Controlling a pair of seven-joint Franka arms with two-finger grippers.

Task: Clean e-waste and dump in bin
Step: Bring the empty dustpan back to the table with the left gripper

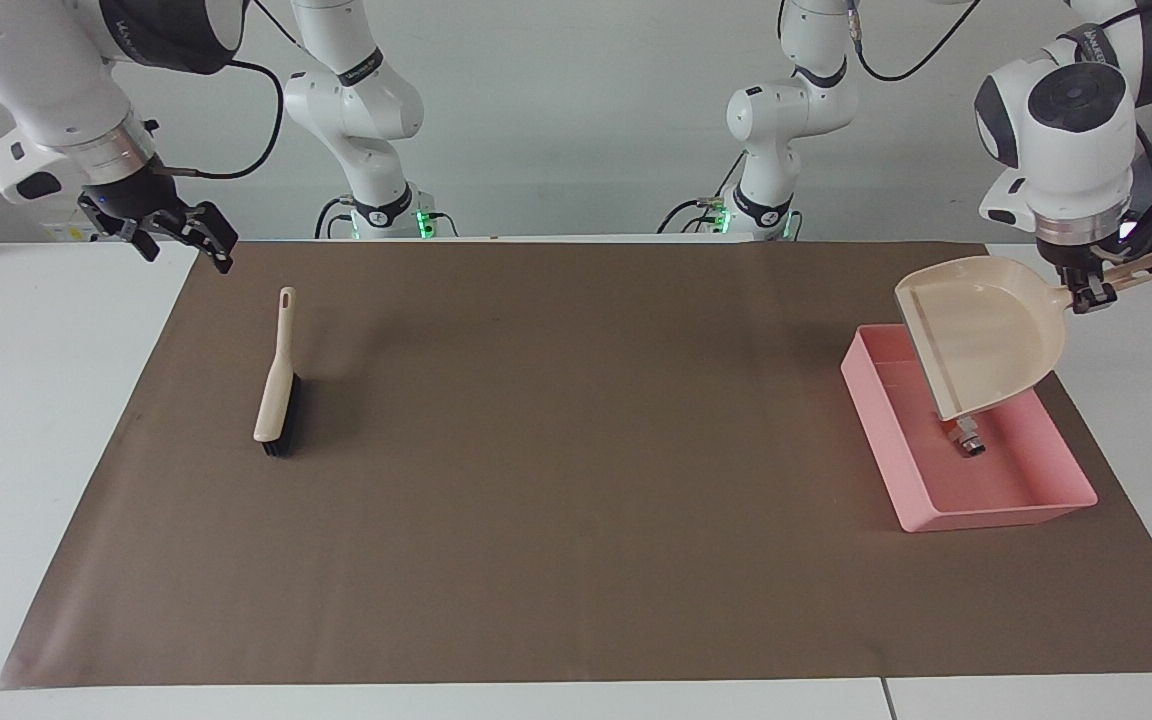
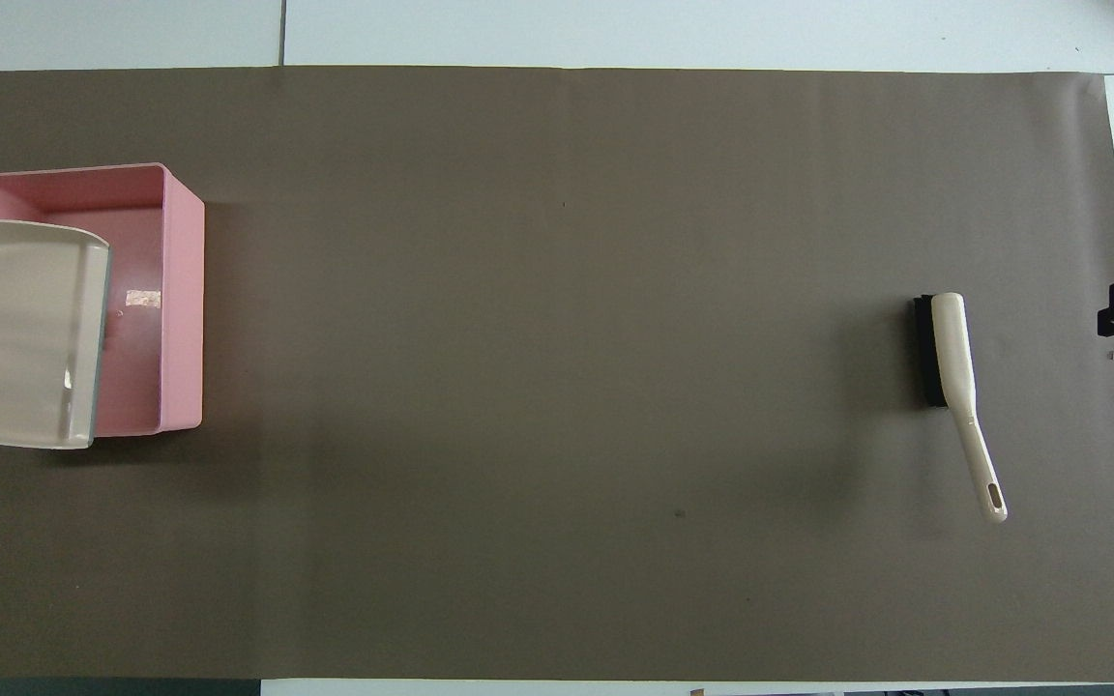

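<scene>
While the dustpan hangs over the bin, handle clamped in the left gripper, the right gripper waits, fingers apart.

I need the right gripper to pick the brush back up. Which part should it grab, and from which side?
Grip the brush by its bare cream handle, coming straight down. It lies flat on the mat with that handle pointing toward the robots, clear of the bristles; the open right gripper hangs above the mat's edge nearby.
</scene>
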